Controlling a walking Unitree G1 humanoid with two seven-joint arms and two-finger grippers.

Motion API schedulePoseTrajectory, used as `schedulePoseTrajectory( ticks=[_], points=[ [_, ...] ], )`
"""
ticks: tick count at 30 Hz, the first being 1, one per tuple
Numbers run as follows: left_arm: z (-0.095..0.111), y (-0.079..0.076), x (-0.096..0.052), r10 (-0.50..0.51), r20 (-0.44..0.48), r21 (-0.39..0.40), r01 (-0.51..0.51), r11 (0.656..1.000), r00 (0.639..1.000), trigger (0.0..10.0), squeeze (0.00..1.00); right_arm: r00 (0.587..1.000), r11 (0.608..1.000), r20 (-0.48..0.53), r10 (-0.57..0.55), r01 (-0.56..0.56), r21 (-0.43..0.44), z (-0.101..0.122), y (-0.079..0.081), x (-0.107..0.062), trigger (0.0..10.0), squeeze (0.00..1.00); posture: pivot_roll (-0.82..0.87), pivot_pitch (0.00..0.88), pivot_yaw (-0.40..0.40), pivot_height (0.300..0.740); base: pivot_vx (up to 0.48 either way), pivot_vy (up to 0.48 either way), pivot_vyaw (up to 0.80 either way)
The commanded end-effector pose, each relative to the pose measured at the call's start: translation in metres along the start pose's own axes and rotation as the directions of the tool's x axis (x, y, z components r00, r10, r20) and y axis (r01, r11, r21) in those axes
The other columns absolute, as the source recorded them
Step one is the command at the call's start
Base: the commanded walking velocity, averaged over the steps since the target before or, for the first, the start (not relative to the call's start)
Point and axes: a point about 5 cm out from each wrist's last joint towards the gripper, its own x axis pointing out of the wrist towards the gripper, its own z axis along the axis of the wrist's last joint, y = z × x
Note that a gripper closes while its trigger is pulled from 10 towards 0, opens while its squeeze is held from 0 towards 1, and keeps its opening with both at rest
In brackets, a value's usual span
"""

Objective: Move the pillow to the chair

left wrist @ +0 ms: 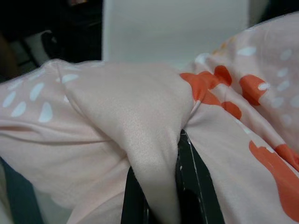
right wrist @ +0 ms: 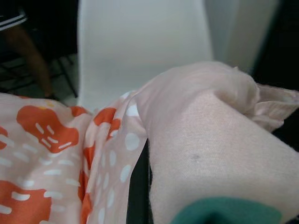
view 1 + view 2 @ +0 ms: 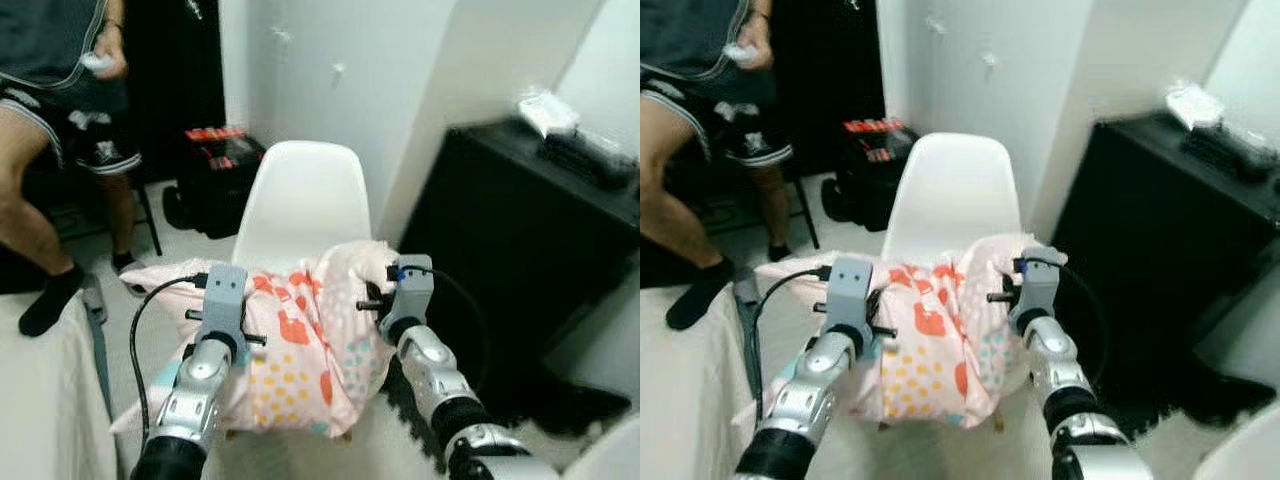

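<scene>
**Pillow held over the chair seat, pinched from both sides**

Around the white chair (image 3: 303, 205) the room is crowded. A black cabinet (image 3: 520, 250) stands just to the robot's right of it, with a white packet (image 3: 547, 110) and dark items on its top. Behind the chair on the left sits a black case with red trim (image 3: 222, 170) on the floor. A person (image 3: 60, 90) stands at the far left in dark shorts and black socks, one hand holding something small and white. A pale bed edge (image 3: 45, 400) fills the lower left corner. The chair's backrest faces the robot, and nothing lies between the robot and the seat except the pillow itself.

The pillow (image 3: 300, 350), pink with orange shapes, white dashes and yellow dots, hangs bunched in front of the backrest and over the seat, its long axis running left to right between the two arms. One corner droops toward the floor on the left, and the middle sags.

The left tool (image 1: 161, 196) is pinching a fold of the pillow's fabric between its black fingers (image 1: 194, 186). The right tool (image 2: 140, 186) is pressed into the pillow's other end, with cloth bulging around the one dark finger that shows; it grips the pillow too.
</scene>
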Motion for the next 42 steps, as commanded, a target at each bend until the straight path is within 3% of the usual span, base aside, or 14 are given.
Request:
schedulePoseTrajectory(
  ticks=[1,42],
  points=[
    [0.0120,-0.0121,0.0034,-0.043,0.053,-0.004,0.043,0.999,0.998,10.0,0.00,0.999,1.000,0.023,0.027,-0.027,-0.007,0.0078,0.0034,0.0038,10.0,0.00,-0.01,0.000,-0.081,0.737,0.000,0.000,-0.80],
    [0.0099,-0.0110,0.0022,-0.040,0.052,0.010,0.040,0.999,0.998,10.0,0.00,0.999,0.999,0.014,0.037,-0.037,-0.002,0.0044,0.0057,0.0034,10.0,0.00,0.00,0.000,-0.086,0.737,0.000,0.000,-0.80]
  ],
)
